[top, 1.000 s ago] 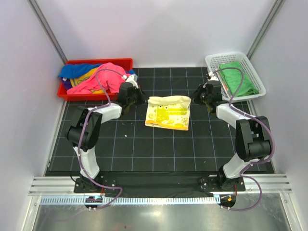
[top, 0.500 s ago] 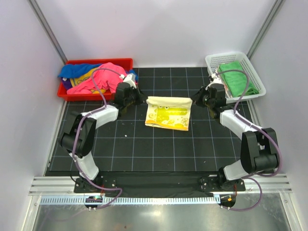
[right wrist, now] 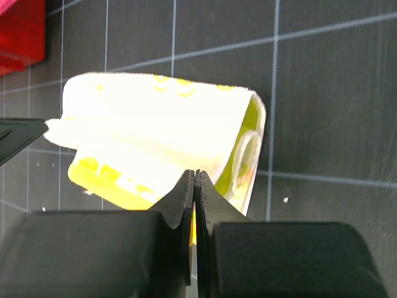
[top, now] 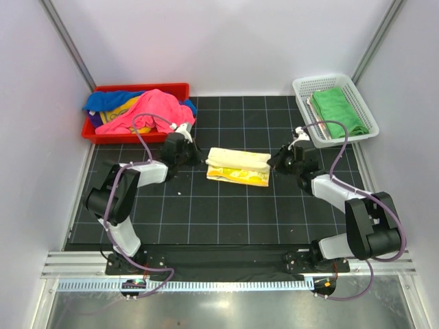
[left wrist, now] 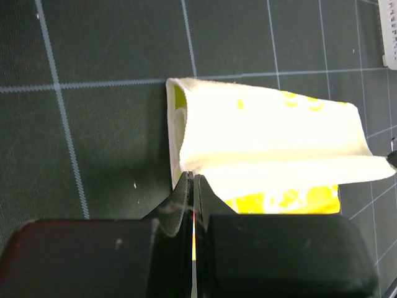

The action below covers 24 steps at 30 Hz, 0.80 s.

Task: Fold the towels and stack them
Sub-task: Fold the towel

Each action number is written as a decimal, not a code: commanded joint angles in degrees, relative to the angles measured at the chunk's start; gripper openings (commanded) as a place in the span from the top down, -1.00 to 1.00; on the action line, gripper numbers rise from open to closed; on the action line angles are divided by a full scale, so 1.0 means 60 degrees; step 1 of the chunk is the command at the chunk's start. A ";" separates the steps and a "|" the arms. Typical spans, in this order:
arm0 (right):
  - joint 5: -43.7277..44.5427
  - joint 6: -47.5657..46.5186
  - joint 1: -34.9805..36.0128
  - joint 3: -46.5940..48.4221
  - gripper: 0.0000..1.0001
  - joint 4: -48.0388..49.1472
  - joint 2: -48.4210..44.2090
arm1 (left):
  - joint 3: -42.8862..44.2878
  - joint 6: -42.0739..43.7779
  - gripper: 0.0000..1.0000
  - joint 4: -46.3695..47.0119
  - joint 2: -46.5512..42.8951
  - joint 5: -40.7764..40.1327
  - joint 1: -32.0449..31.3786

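Note:
A cream towel (top: 238, 166) with yellow print lies folded into a narrow strip on the black grid mat. My left gripper (top: 203, 162) is shut on the towel's left end, pinching the upper layer's edge (left wrist: 193, 177). My right gripper (top: 273, 163) is shut on the right end of the same edge (right wrist: 195, 174). In the left wrist view the towel (left wrist: 267, 130) curls over, with yellow print showing beneath. In the right wrist view the towel (right wrist: 155, 124) looks the same from the other side. More towels, pink (top: 154, 106) and blue (top: 110, 99), are heaped at the back left. A green towel (top: 337, 110) is at the back right.
The red tray (top: 137, 88) holding the heaped towels stands at the back left, just behind my left arm. The white mesh basket (top: 322, 77) with the green towel stands at the back right. White walls close in both sides.
Both grippers came nearer and lower, carrying the towel's far edge over toward the front. The towel went from a wide rectangle to a narrow folded strip.

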 commanded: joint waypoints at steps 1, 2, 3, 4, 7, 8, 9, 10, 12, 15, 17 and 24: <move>0.0333 0.0160 0.0108 -0.0124 0.88 0.0665 -0.0547 | -0.0188 -0.0124 1.00 0.0767 -0.0499 0.0129 0.0011; 0.0319 0.0161 0.0122 -0.0182 0.88 0.0636 -0.0547 | -0.0217 -0.0154 1.00 0.0825 -0.0513 0.0144 0.0011; 0.0304 0.0161 0.0137 -0.0197 0.88 0.0607 -0.0576 | -0.0305 -0.0169 1.00 0.0855 -0.0557 0.0202 0.0011; 0.0304 0.0175 0.0152 -0.0226 0.88 0.0606 -0.0619 | -0.0364 -0.0198 1.00 0.0884 -0.0586 0.0217 -0.0003; 0.0406 0.0190 0.0239 -0.0417 0.88 0.0592 -0.0838 | -0.0597 -0.0242 1.00 0.1001 -0.0732 0.0218 -0.0003; 0.0494 0.0190 0.0254 -0.0461 0.88 0.0577 -0.0883 | -0.0671 -0.0242 1.00 0.1045 -0.0777 0.0232 -0.0004; 0.0538 0.0190 0.0269 -0.0519 0.88 0.0519 -0.0927 | -0.0715 -0.0242 1.00 0.1074 -0.0849 0.0232 -0.0004; 0.0582 0.0175 0.0269 -0.0549 0.88 0.0504 -0.0971 | -0.0817 -0.0242 1.00 0.1104 -0.0952 0.0261 -0.0004; 0.0597 0.0204 0.0254 -0.0593 0.88 0.0445 -0.1015 | -0.0877 -0.0242 1.00 0.1104 -0.1069 0.0291 -0.0004; 0.0597 0.0263 0.0283 -0.0710 0.88 0.0431 -0.1117 | -0.0994 -0.0242 1.00 0.1104 -0.1187 0.0349 -0.0018; 0.0685 0.0248 0.0298 -0.0797 0.88 0.0401 -0.1234 | -0.1052 -0.0257 1.00 0.1104 -0.1231 0.0393 -0.0018; 0.0802 0.0380 0.0371 -0.1135 0.88 0.0357 -0.1469 | -0.1330 -0.0315 1.00 0.1221 -0.1143 0.0422 -0.0150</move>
